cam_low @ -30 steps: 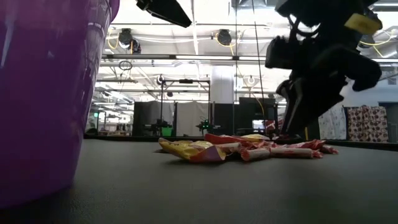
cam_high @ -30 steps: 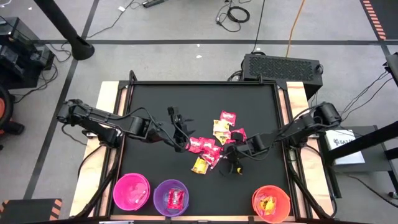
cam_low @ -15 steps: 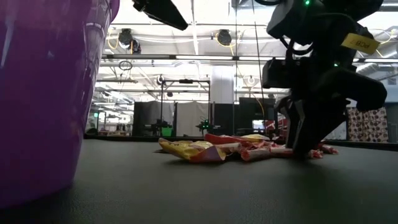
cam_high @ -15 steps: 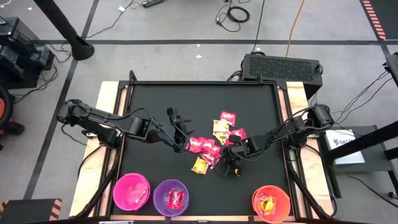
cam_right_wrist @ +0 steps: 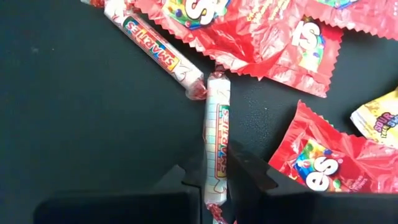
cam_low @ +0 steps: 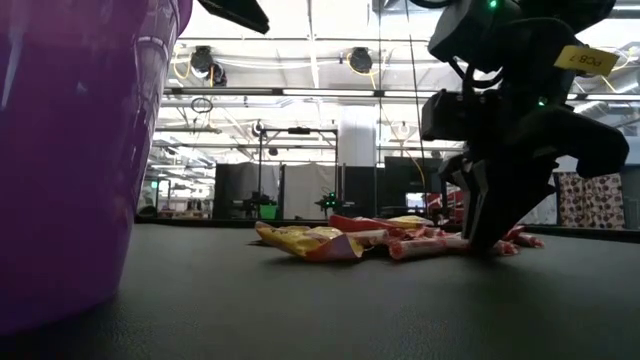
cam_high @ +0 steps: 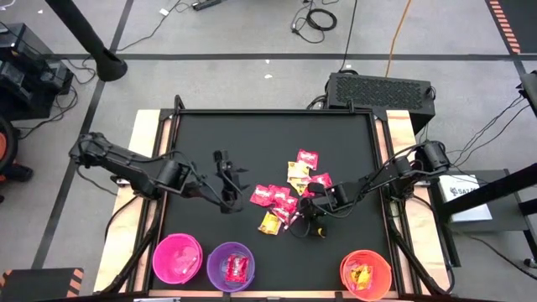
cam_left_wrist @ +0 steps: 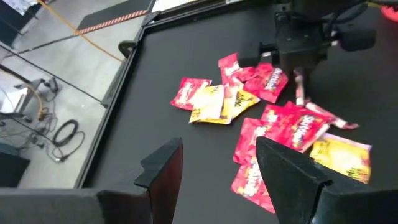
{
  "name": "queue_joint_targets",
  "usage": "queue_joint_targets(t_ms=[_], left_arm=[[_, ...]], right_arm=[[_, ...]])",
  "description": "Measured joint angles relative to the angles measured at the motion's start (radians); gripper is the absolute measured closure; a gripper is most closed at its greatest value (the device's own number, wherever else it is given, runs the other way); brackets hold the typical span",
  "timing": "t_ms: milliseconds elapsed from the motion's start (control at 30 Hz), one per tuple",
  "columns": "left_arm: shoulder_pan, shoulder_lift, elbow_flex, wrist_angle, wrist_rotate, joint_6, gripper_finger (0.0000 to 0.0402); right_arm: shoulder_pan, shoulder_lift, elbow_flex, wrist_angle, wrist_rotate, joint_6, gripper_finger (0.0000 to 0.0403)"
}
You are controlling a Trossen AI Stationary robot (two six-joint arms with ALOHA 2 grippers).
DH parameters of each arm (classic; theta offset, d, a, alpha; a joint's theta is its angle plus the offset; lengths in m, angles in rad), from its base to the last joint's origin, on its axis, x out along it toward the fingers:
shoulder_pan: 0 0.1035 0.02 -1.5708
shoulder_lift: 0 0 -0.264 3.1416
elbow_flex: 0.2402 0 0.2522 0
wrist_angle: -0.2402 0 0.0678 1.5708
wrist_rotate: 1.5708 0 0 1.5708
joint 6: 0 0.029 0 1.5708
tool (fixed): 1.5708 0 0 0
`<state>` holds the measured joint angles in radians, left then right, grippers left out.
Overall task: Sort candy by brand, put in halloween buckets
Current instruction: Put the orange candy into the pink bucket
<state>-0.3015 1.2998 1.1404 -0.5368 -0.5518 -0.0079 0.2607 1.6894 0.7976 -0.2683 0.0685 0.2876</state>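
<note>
The candy (cam_high: 289,191) lies in a loose pile of red, yellow and pale packets at the middle of the black table. My right gripper (cam_high: 312,220) stands on the pile's near side, shut on a pale Smarties roll (cam_right_wrist: 216,140). It also shows in the low view, my right gripper (cam_low: 488,238) reaching down to the table top. My left gripper (cam_high: 223,181) hangs open above the table, left of the pile, with nothing between its fingers (cam_left_wrist: 163,167). The pink bucket (cam_high: 177,257), the purple bucket (cam_high: 230,266) and the orange bucket (cam_high: 366,273) stand along the near edge. My right gripper pinches the Smarties roll between its two fingers (cam_right_wrist: 247,175), close to one end of the roll (cam_right_wrist: 216,169). The fingers come steeply from above and lie across the roll. The roll lies flat on the table top.
A second Smarties roll (cam_right_wrist: 155,53) lies end to end with the held one. Red Skittles packets (cam_right_wrist: 323,158) and a yellow packet (cam_right_wrist: 379,118) lie close by. The purple bucket holds red packets (cam_high: 237,268); the orange bucket holds yellow ones (cam_high: 361,273). Bare black table lies left of the pile.
My right gripper has come down onto the near side of the candy pile until its fingertips reach the table. My left gripper has drawn back from the pile toward the table's left edge, staying open above the table.
</note>
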Motion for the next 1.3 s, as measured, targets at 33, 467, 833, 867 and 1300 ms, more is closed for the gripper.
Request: queue_joint_targets(t_ms=[33,467,833,867,1300], left_arm=[[-0.003,-0.006,0.000,0.000,0.000,-0.009,0.0191],[-0.015,-0.019,0.000,-0.061,-0.001,-0.064,0.0191],[-0.017,-0.019,0.000,-0.110,0.029,-0.119,0.0191],[-0.020,-0.019,0.000,-0.110,0.039,-0.120,0.0191],[-0.069,-0.020,-0.001,-0.094,0.077,-0.146,0.0191]], right_arm=[[0.000,0.000,0.000,0.002,0.000,-0.005,0.0367],[-0.001,-0.067,-0.004,-0.018,0.004,-0.038,0.0360],[0.000,-0.143,-0.003,-0.057,-0.043,-0.018,0.0360],[0.000,-0.144,-0.003,-0.054,-0.056,-0.014,0.0360],[0.003,-0.170,0.071,-0.015,-0.120,-0.095,0.0360]])
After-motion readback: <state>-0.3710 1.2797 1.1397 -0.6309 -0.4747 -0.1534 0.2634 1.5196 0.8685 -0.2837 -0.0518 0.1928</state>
